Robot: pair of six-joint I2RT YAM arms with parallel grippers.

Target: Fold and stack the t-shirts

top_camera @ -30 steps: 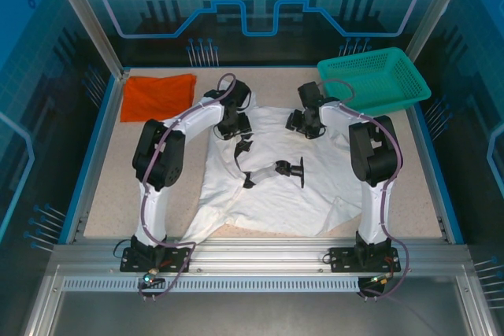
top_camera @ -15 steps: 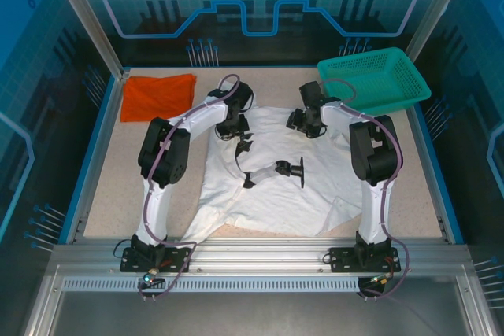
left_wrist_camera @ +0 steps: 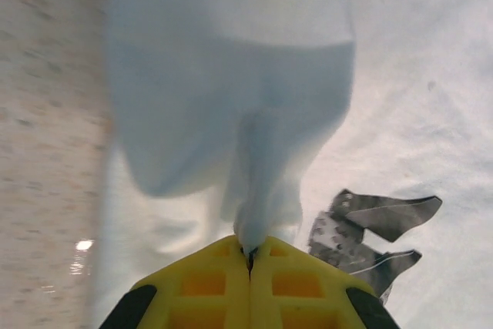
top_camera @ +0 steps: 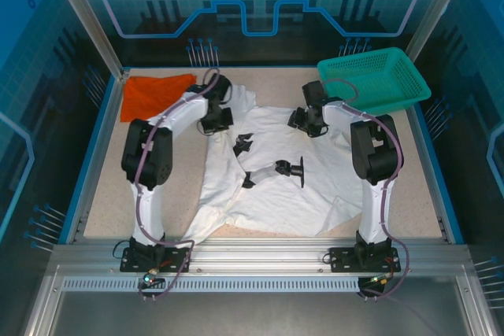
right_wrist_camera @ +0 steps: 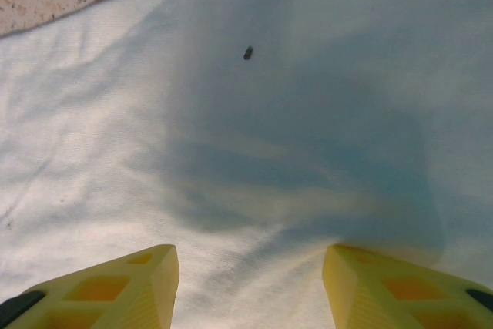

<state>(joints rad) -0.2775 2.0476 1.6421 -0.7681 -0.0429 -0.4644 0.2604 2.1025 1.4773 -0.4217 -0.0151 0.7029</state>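
Pinching the white t-shirt point(left_wrist_camera: 231, 113), left tool point(left_wrist_camera: 249, 256).

On my left wrist feed, the left gripper point(left_wrist_camera: 249, 252) pinches the white t-shirt point(left_wrist_camera: 231, 113) between closed yellow fingers, and the cloth runs up from the tips in a blurred, gathered fold. Just right of the fingers the shirt's black printed graphic point(left_wrist_camera: 373, 225) lies creased. Bare speckled table point(left_wrist_camera: 46, 113) shows past the shirt's left edge.
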